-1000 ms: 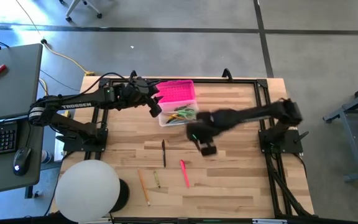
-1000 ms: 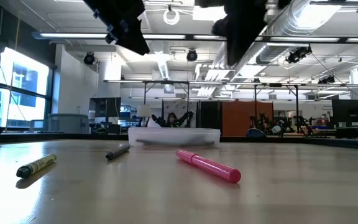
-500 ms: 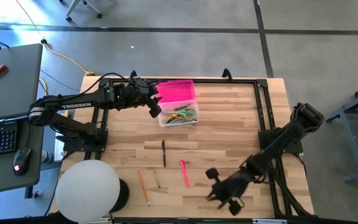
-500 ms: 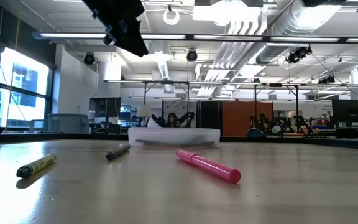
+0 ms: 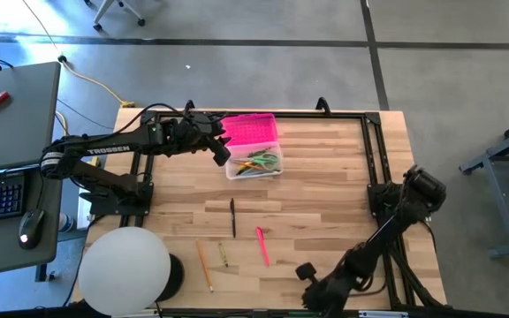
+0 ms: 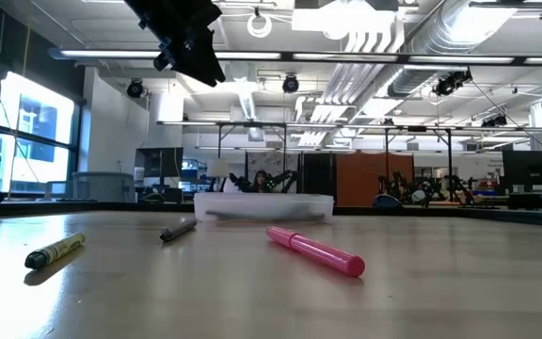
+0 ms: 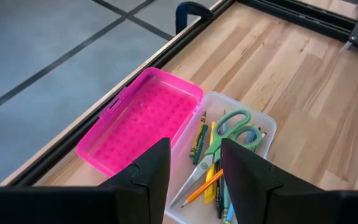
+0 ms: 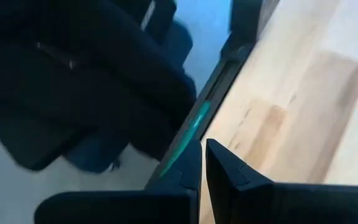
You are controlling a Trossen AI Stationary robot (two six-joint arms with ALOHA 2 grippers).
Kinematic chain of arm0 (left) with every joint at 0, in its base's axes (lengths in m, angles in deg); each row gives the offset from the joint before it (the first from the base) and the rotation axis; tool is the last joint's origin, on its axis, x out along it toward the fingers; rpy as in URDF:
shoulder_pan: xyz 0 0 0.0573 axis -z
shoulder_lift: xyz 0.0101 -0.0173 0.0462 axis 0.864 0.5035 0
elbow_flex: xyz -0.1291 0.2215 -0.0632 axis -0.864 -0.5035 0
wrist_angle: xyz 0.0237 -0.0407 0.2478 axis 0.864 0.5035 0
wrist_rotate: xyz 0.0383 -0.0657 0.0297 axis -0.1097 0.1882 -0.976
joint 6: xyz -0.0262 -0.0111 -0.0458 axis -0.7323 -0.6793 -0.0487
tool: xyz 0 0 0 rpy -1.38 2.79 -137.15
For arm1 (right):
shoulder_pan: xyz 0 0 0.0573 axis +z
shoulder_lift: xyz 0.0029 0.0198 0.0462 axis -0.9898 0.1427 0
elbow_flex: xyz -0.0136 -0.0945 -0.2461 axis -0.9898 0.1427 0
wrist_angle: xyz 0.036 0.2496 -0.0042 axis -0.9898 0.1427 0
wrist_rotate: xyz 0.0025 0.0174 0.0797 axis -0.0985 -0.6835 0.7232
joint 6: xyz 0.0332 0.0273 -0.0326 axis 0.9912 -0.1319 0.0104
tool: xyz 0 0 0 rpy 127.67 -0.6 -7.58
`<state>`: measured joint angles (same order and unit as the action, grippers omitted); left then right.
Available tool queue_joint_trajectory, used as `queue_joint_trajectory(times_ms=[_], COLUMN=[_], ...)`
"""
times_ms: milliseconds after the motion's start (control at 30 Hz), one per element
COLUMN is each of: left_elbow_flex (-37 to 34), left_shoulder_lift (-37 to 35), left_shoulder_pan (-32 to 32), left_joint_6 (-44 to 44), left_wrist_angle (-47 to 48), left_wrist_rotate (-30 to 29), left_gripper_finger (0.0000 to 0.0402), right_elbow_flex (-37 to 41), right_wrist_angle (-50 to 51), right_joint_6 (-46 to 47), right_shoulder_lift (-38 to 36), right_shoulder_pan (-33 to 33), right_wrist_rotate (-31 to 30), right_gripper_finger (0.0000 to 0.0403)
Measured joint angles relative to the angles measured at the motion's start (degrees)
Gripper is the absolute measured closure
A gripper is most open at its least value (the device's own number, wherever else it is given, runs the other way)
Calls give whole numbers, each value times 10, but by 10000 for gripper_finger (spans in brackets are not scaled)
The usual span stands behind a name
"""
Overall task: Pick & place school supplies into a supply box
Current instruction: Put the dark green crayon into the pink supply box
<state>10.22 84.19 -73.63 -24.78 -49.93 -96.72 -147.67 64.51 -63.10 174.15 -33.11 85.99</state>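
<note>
**Desk:** What do your fingers look like right now?

**Me:** On my left gripper (image 7: 191,171) the fingers (image 7: 151,171) stand partly open with nothing between them. It hangs above the supply box (image 5: 253,164), at the box's left end, lifted off the table (image 5: 325,185). My right gripper (image 8: 202,165) has its fingers pressed together on nothing; it sits at the near edge of the table, well apart from the box, by the frame rail (image 8: 194,121).

**Desk:** And the box?

**Me:** It sits toward the far side of the table, lid (image 7: 138,118) thrown open and lying flat on the side away from me. Inside the clear base (image 7: 260,118) I see the green-handled scissors (image 7: 232,130) on top of several pencils (image 7: 209,163).

**Desk:** Anything outside it?

**Me:** Four items lie loose on the wood nearer me than the box: a black pen (image 5: 232,216), a pink pen (image 5: 262,245), a green-yellow marker (image 5: 223,255) and an orange pencil (image 5: 204,265). The black pen is closest to the box, the orange pencil furthest out. A white round lamp (image 5: 126,269) is at the near left corner.
</note>
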Motion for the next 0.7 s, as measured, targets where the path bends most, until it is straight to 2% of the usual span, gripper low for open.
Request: queue_joint_trajectory(times_ms=[100, 233, 433, 700], left_elbow_flex=[0, 0, 0, 0], left_shoulder_lift=[0, 0, 0, 0], left_shoulder_pan=[0, 0, 0, 0], left_joint_6=[-1, -1, 2, 20], left_wrist_angle=[0, 4, 6, 6], left_wrist_rotate=[0, 0, 0, 0], left_gripper_finger=[227, 227, 227, 227], right_elbow_flex=[-48, -85, -94, -94], right_wrist_angle=[52, 53, 56, 56], right_joint_6=[-3, -18, -28, -30], right_shoulder_lift=[25, 57, 93, 97], right_shoulder_pan=[0, 0, 0, -3], right_wrist_rotate=[26, 39, 78, 78], right_gripper_finger=[402, 403, 403, 402])
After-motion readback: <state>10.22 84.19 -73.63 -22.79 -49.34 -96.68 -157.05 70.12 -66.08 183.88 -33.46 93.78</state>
